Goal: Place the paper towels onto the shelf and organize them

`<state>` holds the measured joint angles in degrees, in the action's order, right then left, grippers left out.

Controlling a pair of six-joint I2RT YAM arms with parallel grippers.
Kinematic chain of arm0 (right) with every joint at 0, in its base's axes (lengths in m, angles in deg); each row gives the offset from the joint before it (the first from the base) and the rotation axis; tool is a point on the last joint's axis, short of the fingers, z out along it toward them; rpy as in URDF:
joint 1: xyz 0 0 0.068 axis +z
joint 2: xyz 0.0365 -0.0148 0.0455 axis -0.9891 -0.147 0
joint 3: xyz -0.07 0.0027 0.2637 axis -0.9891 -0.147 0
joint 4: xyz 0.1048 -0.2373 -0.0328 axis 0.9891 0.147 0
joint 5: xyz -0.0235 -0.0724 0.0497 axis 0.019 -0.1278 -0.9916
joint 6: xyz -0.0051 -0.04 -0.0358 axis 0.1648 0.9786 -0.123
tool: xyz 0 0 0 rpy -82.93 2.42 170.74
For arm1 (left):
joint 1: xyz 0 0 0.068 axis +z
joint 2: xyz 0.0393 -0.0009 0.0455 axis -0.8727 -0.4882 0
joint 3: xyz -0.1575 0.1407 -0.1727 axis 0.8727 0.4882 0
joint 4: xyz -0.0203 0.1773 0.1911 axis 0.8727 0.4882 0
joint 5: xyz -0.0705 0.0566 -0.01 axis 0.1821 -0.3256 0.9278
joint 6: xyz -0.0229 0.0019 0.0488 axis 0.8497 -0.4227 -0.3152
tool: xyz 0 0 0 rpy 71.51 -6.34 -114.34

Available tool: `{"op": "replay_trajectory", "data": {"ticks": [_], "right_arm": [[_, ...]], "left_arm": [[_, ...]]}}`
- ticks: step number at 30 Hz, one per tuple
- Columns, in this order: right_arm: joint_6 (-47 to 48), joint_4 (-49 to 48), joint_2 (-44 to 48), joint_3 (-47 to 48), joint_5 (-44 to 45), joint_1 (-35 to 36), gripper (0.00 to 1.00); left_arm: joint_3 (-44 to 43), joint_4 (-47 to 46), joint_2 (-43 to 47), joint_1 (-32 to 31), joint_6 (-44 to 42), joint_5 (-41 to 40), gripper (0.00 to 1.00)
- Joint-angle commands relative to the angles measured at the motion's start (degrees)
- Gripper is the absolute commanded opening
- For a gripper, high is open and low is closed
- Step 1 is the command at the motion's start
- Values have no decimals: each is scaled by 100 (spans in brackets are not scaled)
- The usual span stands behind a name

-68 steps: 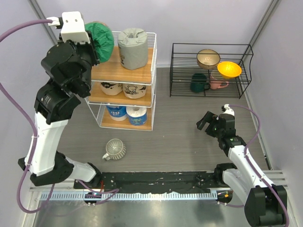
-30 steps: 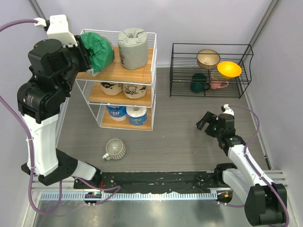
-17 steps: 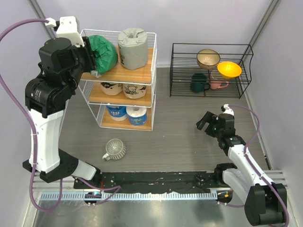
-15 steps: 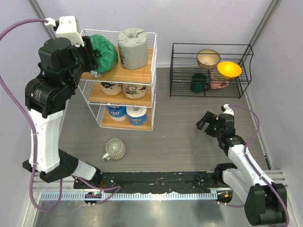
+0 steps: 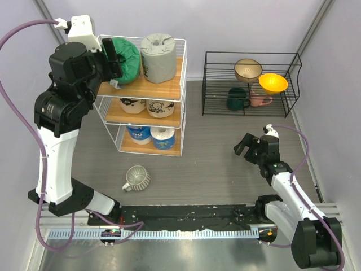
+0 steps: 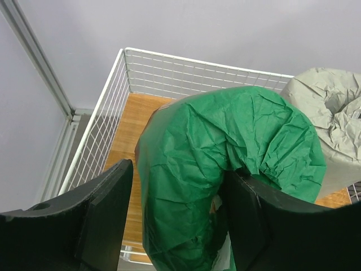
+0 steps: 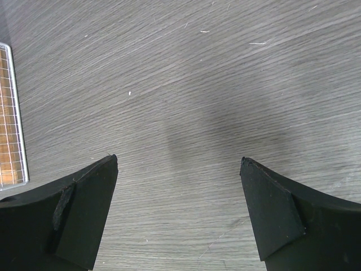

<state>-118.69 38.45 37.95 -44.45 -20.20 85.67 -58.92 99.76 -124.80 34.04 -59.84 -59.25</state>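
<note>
The green paper towel roll [image 5: 128,55] [image 6: 225,141] rests on the top board of the white wire shelf [image 5: 171,80] [image 6: 127,121], left of the grey roll [image 5: 157,56] [image 6: 333,107]. My left gripper [image 5: 115,58] [image 6: 179,169] straddles the green roll with its jaws open. Bare wood shows between the left finger [image 6: 104,203] and the roll, while the right finger lies against the wrapper. Two tan rolls [image 5: 145,106] fill the middle board. A blue-white roll [image 5: 138,134] and a white-blue roll [image 5: 163,137] fill the bottom board. My right gripper [image 5: 243,145] [image 7: 179,164] hangs open over bare floor.
A ribbed pale mug [image 5: 136,178] lies in front of the shelf. A low black wire rack [image 5: 293,84] at the back right holds a gold bowl [image 5: 248,69], an orange bowl [image 5: 273,83] and two mugs. The purple wall is close behind my left arm.
My left gripper's jaws have spread apart around the green roll, which has moved right and further onto the top board. The right arm has not moved.
</note>
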Motion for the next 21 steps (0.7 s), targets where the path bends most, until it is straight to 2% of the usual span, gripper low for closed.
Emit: {"op": "replay_trajectory", "data": {"ticks": [1, 9, 21], "right_arm": [[19, -233, -69, 54, -22, 19, 95], [10, -242, -148, 81, -22, 27, 96], [1, -251, -157, 72, -22, 19, 95]], "left_arm": [[4, -547, -78, 81, -123, 88, 67], [338, -1206, 18, 117, -123, 211, 67], [505, -1558, 150, 204, -201, 79, 68]]}}
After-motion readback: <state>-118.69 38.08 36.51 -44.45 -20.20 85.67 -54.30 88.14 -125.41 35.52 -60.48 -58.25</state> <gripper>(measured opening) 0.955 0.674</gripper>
